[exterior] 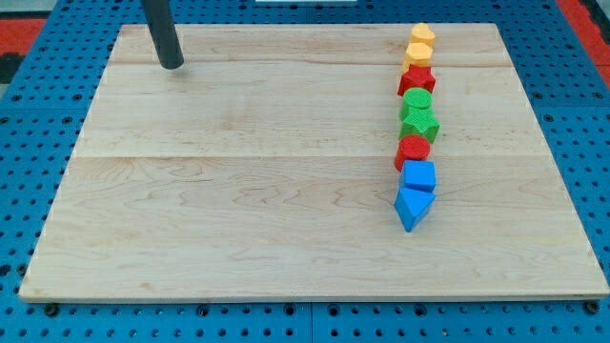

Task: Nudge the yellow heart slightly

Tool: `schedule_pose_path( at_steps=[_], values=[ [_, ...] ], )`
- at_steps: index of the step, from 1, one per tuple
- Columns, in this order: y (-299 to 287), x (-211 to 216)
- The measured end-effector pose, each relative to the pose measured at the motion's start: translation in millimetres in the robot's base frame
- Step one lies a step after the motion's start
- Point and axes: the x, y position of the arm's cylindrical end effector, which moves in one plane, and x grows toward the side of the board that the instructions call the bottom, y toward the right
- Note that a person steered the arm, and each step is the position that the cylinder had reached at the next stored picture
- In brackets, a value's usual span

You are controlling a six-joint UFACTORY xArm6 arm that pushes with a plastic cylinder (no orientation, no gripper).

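Several blocks stand in one column on the view's right side of the wooden board [238,191]. From the top down they are a yellow block [422,36], a second yellow block [417,56] touching it, a red block [416,80], two green blocks [416,100] [420,125], a red round block [413,150], a blue cube [418,175] and a blue wedge-like block [411,208]. I cannot tell which yellow block is the heart. My tip [172,66] rests on the board near its top left corner, far to the left of all the blocks and touching none.
The board lies on a blue perforated table [29,171]. A red area [38,24] shows at the view's top left corner, beyond the board.
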Motion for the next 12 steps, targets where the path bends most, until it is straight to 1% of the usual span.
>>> schedule_pose_path(
  at_steps=[1,2,3,4,6,7,9,11,12],
  values=[
    [5.5,-0.6],
    [43.9,-19.9],
    [94.6,-48.0],
    [94.6,-53.2],
    [197.3,-84.2],
    [248.7,-83.2],
    [311.1,-85.0],
    [344.6,-84.7],
    [370.2,-84.7]
  ],
)
